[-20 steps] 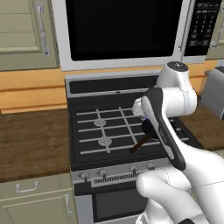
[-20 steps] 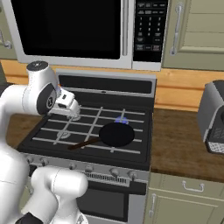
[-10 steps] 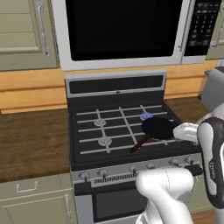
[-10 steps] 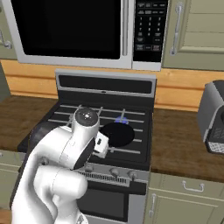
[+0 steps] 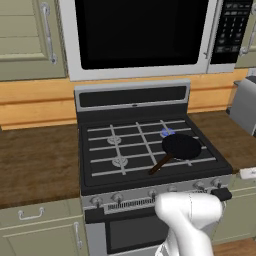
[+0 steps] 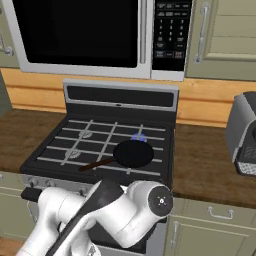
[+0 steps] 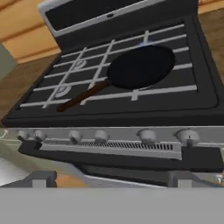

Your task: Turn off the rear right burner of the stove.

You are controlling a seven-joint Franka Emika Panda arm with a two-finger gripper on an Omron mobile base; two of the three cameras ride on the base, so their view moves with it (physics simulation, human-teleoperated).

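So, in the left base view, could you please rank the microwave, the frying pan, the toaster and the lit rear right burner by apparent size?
1. Microwave, the largest.
2. Toaster, though the frame edge cuts it off.
3. Frying pan with its handle; close to the toaster, so unsure.
4. Rear right burner, the smallest.

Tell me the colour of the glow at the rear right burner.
Blue: the rear right burner glows blue just behind the frying pan, clearest in the left base view.
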